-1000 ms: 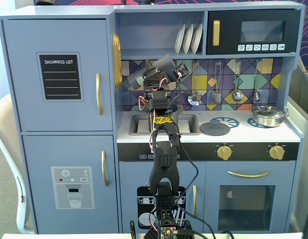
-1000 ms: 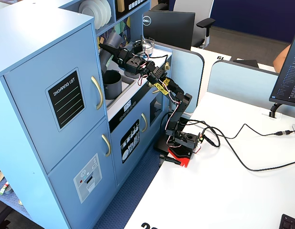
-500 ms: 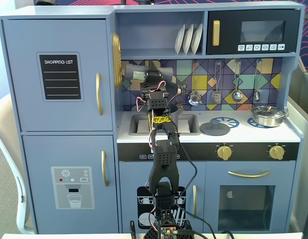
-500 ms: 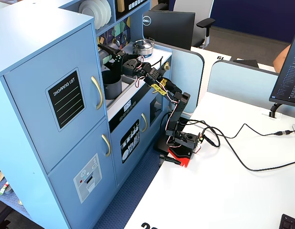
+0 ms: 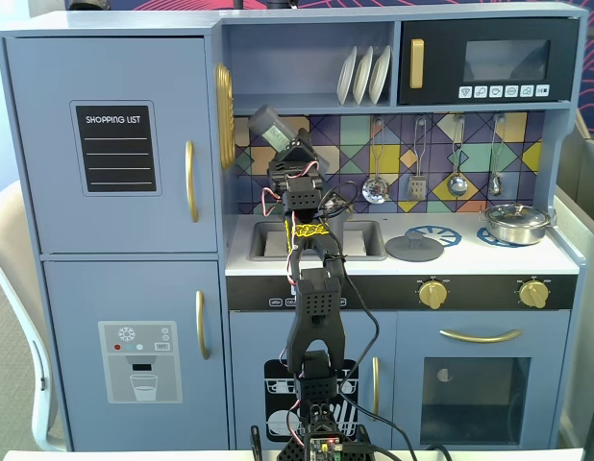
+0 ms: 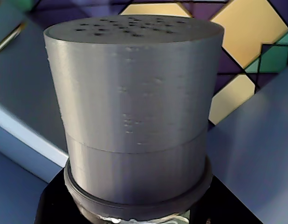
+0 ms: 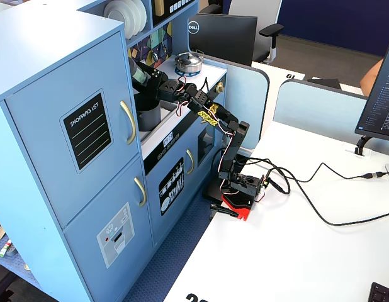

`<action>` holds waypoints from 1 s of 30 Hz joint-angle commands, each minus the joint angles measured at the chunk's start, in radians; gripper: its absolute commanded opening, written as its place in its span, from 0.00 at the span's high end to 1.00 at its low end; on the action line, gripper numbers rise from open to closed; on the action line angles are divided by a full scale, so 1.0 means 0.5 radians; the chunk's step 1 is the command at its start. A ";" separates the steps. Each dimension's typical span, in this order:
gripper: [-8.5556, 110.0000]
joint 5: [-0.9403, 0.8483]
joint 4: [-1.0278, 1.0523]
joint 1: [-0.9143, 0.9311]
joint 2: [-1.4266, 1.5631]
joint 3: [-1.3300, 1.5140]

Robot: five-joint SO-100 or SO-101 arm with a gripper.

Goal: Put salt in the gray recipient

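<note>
The grey salt shaker (image 5: 270, 126) has a holed top and is tilted up to the left in front of the tiled backsplash. It fills the wrist view (image 6: 134, 107). My gripper (image 5: 287, 146) is shut on its base, with black jaws showing at both lower corners of the wrist view (image 6: 137, 217). In the side fixed view the shaker (image 7: 138, 73) is held above a dark grey pot (image 7: 147, 113) that stands in the sink. In the front fixed view my arm hides that pot.
A flat grey lid (image 5: 414, 248) lies on the left burner and a steel pan (image 5: 516, 223) on the right one. Utensils (image 5: 376, 187) hang on the backsplash. The shelf (image 5: 307, 101) is close above the shaker and a gold handle (image 5: 224, 115) is to its left.
</note>
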 commanded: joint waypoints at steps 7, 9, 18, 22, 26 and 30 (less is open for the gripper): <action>0.93 0.267 0.423 0.052 0.095 0.080; 0.93 0.273 0.485 0.080 0.126 0.123; 0.93 0.150 0.120 0.018 0.144 0.067; 0.93 0.040 -0.196 -0.034 0.138 0.021; 0.93 0.021 -0.304 -0.031 0.120 -0.049; 0.93 0.012 -0.261 0.000 0.120 -0.052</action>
